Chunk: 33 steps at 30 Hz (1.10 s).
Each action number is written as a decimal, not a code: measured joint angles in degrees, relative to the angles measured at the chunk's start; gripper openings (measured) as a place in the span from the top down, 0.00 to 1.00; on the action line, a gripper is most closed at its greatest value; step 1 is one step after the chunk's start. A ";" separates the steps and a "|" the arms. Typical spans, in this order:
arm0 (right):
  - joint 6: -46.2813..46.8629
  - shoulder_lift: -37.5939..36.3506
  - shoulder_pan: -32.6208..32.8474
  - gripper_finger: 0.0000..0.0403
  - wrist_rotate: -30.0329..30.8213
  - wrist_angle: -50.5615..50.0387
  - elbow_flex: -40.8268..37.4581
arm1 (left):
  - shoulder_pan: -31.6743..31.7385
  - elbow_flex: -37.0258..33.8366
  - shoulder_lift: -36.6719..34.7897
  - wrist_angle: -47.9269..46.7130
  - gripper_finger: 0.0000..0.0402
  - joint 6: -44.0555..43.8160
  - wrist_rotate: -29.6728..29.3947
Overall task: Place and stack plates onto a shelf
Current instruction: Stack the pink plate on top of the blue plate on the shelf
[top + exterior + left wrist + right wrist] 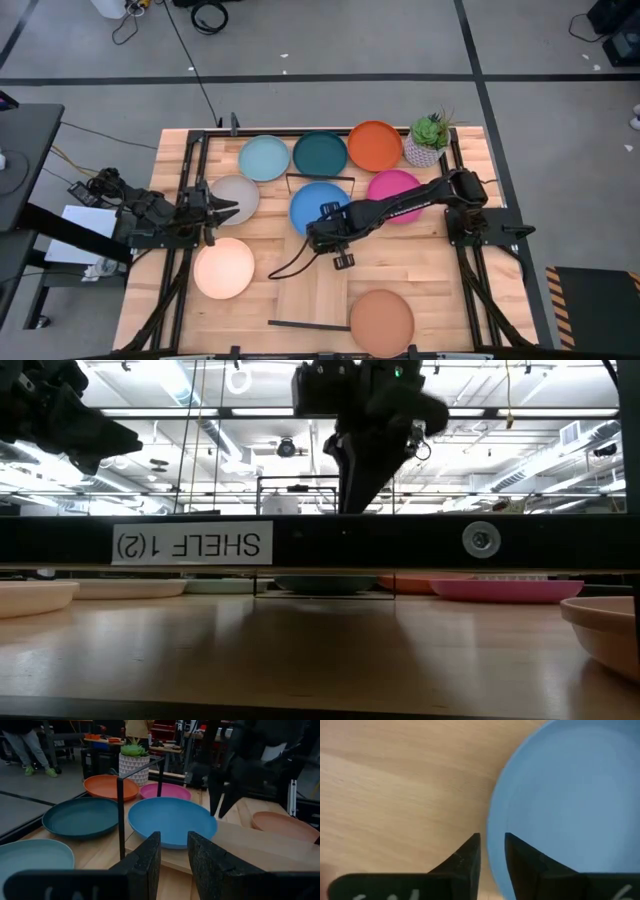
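1. My right tool (pixel 491 851) hung over the blue plate's (pixel 318 207) near rim, fingers narrowly apart, holding nothing.
2. That plate lay on the shelf's (pixel 318 285) far end, mid-counter (pixel 420 268).
3. My left tool (pixel 230 209) waited over the grey plate (pixel 238 191), fingers slightly apart, empty.

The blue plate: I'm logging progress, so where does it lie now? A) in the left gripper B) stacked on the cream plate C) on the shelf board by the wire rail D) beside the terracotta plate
C: the blue plate lies on the shelf just inside its wire rail, with the right gripper at its rim.
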 joint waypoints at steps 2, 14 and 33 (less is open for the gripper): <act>2.63 -0.11 0.11 0.74 0.04 -4.19 2.01 | 0.00 0.00 0.00 -0.13 0.75 -0.21 0.00; 21.97 -1.64 4.53 0.71 9.75 -23.79 1.38 | 0.00 0.00 -0.02 -0.14 0.75 -0.63 0.00; 37.79 -22.28 4.59 0.71 10.04 -3.59 -32.93 | 0.00 0.02 -0.02 -0.18 0.75 -0.55 0.42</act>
